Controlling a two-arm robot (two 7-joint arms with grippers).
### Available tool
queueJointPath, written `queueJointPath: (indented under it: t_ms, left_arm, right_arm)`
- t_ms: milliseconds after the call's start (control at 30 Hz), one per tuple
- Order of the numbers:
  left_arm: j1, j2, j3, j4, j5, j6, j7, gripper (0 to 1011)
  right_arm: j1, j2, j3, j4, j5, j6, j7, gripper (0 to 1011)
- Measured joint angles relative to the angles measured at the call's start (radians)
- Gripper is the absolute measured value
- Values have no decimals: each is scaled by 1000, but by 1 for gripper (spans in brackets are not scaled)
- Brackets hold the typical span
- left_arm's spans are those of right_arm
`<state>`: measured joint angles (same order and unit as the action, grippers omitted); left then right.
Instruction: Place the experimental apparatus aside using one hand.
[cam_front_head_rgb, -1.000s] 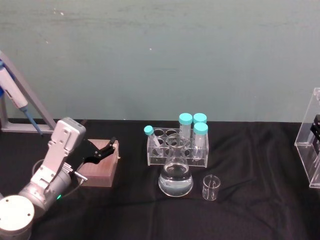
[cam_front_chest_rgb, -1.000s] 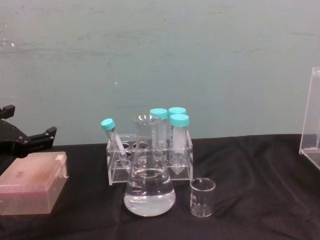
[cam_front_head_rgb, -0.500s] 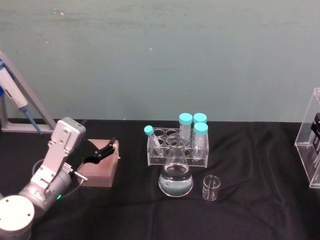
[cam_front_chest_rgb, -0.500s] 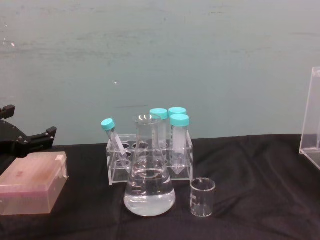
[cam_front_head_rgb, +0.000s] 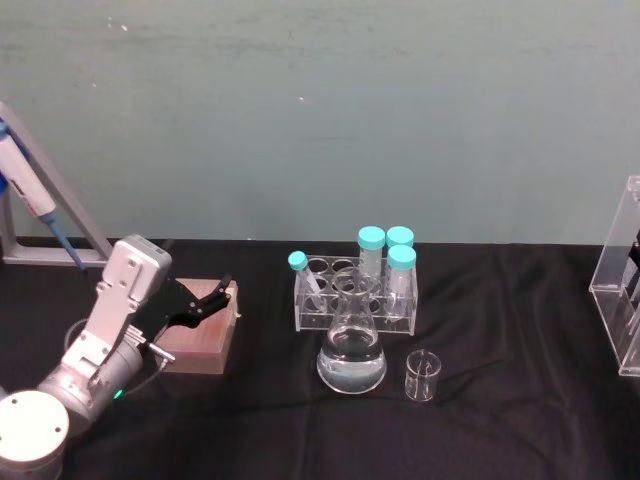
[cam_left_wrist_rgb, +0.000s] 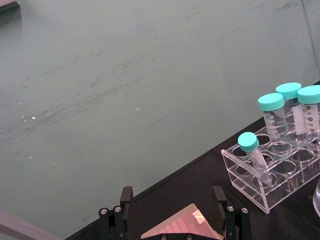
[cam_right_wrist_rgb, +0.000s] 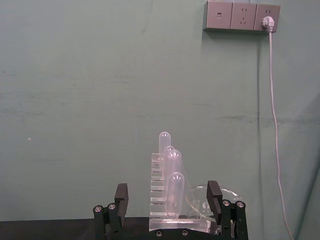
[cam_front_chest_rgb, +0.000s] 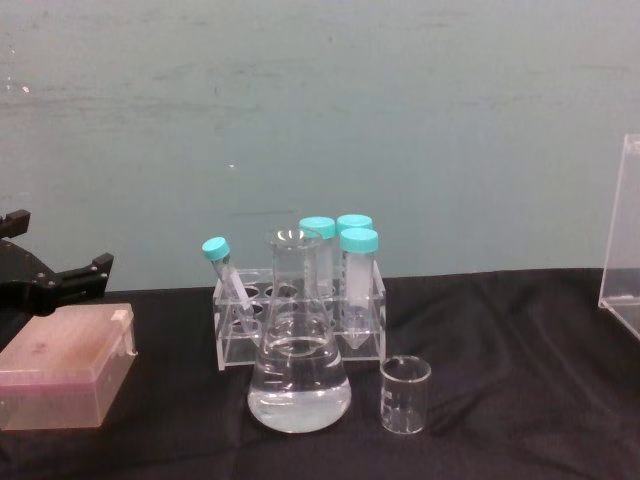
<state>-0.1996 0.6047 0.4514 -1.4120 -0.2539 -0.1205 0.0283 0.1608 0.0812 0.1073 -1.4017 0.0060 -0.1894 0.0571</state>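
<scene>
Over pink box (cam_front_chest_rgb: 65, 366), left end effector (cam_left_wrist_rgb: 172, 199) gapes; right end effector (cam_right_wrist_rgb: 167, 192) gapes before stand (cam_right_wrist_rgb: 156, 196).

1. A clear tube rack (cam_front_head_rgb: 355, 305) stands near the middle of the black worktop (cam_front_head_rgb: 500, 400).
2. Three upright tubes with teal caps (cam_front_head_rgb: 401, 275) fill its right-hand holes. A thinner teal-capped tube (cam_front_head_rgb: 306, 276) leans in a hole at the left end.
3. A pink box (cam_front_head_rgb: 205, 340) lies flat, well to the left of the rack.
4. A blue and white pipette (cam_front_head_rgb: 25, 180) hangs against a slanted grey metal stand (cam_front_head_rgb: 75, 208) at the far left.
5. A green wall (cam_front_head_rgb: 320, 100) rises behind. The right wrist view shows a grey socket strip (cam_right_wrist_rgb: 242, 16) on it, with a white cable (cam_right_wrist_rgb: 272, 110) running down.
</scene>
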Motion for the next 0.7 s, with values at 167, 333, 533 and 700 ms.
queueJointPath:
  t_ms: [167, 333, 533, 700]
  left_arm:
    - [0, 0, 0, 0, 0, 0, 0, 1000]
    - [0, 0, 0, 0, 0, 0, 0, 1000]
    - [0, 0, 0, 0, 0, 0, 0, 1000]
    - [0, 0, 0, 0, 0, 0, 0, 1000]
  right_arm:
    - [-11, 0, 2, -20, -4, -3, -1, 1003]
    - [-20, 0, 3, -40, -10, -11, -1, 1003]
    - [-28, -1, 4, -62, -15, -23, -1, 1003]
    - [-32, 0, 4, -77, -19, -37, 0, 1003]
